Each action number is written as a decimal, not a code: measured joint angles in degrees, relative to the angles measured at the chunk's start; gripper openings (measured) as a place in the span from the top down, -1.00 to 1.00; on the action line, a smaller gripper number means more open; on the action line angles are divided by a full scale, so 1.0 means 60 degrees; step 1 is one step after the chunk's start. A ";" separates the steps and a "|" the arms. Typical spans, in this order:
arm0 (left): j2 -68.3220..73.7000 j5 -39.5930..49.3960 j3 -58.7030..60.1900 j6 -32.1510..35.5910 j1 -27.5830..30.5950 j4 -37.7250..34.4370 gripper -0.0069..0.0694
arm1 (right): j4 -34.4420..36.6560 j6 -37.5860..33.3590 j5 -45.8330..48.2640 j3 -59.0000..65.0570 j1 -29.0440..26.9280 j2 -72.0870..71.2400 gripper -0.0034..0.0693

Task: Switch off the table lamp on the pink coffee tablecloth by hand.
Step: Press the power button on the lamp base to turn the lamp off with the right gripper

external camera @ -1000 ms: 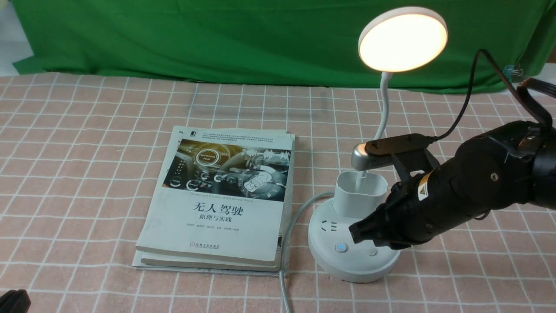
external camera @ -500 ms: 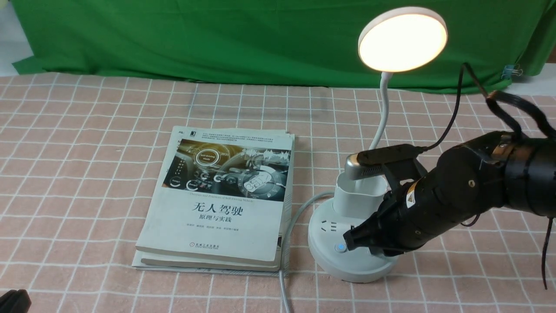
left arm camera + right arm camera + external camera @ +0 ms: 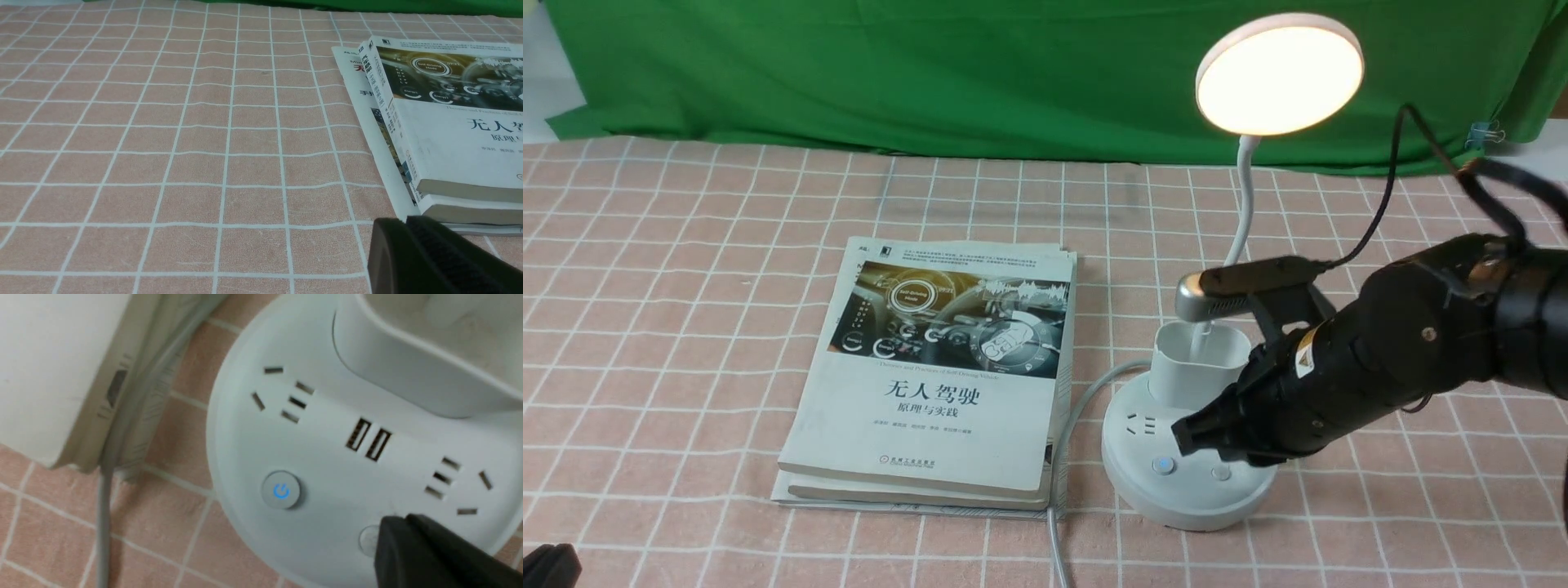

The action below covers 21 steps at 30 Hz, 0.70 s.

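**Currently: lamp lit, right gripper tip over the base buttons**

Table lamp (image 3: 1188, 482) stands right of centre on the pink coffee tablecloth (image 3: 686, 327), toward the near side. Its disc head (image 3: 1280, 73) glows warm yellow, high over the base, on a thin white neck (image 3: 1241, 212) that rises from the cup holder (image 3: 1201, 363).

On the near face of the base, the power button (image 3: 1164, 466) shows a blue symbol. A plain second button (image 3: 1221, 472) sits just to its right. Sockets lie farther back.

Right gripper (image 3: 1183, 437) reaches in from the right, angled down. Its fingers are together in one black wedge, with nothing between them. The front view puts the tip above the base, over the gap between the two buttons. In the right wrist view the tip (image 3: 388, 535) covers part of the second button (image 3: 367, 539), while the power button (image 3: 280, 491) is fully exposed. Contact with the base: cannot tell.

Left gripper (image 3: 392, 228) is at the near left corner, well apart from the lamp. Its fingers look pressed together and empty, low over the cloth.

A stack of books (image 3: 939, 376) lies just left of the base. A grey cord (image 3: 1058, 523) runs between them toward the near edge. Green backdrop (image 3: 931, 73) hangs at the far side.
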 joint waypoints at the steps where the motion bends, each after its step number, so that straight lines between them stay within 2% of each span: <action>1: 0.0000 0.0000 0.0000 0.0000 0.0000 0.0000 0.80 | 0.0000 0.0000 0.0000 0.0000 0.0025 -0.0033 0.79; 11: 0.0000 0.0000 0.0000 0.0000 0.0000 0.0000 0.80 | 0.0175 -0.0051 0.0005 -0.0061 0.0093 0.0873 0.79; 21: 0.0000 0.0000 0.0000 0.0000 0.0000 0.0000 0.80 | 0.0182 -0.0260 0.0047 -0.0007 0.0093 0.0491 0.79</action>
